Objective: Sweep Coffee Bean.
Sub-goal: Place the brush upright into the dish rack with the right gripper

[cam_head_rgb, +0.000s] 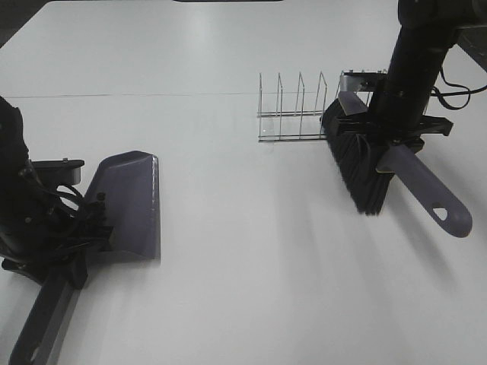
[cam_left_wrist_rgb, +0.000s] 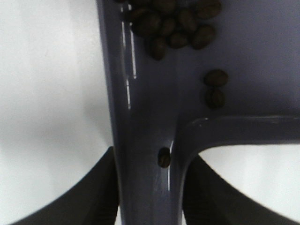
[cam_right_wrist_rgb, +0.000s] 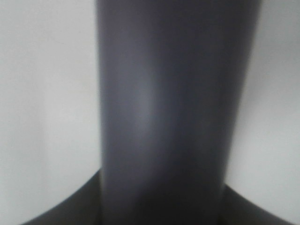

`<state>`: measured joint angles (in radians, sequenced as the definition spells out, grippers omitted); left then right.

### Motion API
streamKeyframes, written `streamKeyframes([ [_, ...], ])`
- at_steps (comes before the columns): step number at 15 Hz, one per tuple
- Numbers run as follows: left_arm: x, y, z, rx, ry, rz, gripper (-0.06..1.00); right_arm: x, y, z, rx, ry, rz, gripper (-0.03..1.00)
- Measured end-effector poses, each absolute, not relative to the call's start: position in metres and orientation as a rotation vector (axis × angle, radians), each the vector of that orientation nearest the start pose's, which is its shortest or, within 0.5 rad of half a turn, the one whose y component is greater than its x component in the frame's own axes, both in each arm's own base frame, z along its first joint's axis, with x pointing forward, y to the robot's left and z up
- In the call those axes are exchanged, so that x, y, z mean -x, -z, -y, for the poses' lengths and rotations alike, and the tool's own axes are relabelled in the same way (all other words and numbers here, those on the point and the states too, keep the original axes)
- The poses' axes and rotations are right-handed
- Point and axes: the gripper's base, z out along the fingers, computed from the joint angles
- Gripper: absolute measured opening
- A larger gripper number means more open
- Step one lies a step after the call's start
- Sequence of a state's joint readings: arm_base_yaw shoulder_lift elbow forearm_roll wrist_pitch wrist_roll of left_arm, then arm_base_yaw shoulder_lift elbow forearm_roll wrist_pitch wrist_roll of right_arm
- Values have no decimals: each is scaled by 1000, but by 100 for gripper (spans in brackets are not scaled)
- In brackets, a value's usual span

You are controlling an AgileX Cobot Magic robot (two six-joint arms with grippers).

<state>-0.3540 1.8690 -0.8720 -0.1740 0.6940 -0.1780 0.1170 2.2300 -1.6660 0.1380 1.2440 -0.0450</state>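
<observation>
The purple dustpan rests flat on the white table at the left, its mouth facing right. My left gripper is shut on its handle, a black finger on each side. Several coffee beans lie clustered inside the pan, two sit apart, and one is on the handle. I see no beans on the table in the exterior high view. At the right, my right gripper is shut on the purple brush. Its handle fills the right wrist view, and its black bristles point down-left.
A clear wire rack stands at the back, just left of the brush. The white table stretches between the dustpan and the brush. A cable hangs from the right arm.
</observation>
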Motion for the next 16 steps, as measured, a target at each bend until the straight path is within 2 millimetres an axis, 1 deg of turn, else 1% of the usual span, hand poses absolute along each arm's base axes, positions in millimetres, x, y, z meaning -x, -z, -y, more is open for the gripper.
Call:
streamKeyframes([
  [2,-267,-107,110,-65,154,-3199,34,-424,-132,-64,175,-228,-3282,28],
  [8,-267,-107,110,-65,154,-3199,34,-429,-132,-69,147,-268,-3228,28],
  [10,-267,-107,109,-65,153,-3202,34,-447,-137,-74,150,-283,-3179,28],
  [16,-265,-107,109,-67,148,-3223,34,-493,-129,-80,92,-291,-3077,28],
])
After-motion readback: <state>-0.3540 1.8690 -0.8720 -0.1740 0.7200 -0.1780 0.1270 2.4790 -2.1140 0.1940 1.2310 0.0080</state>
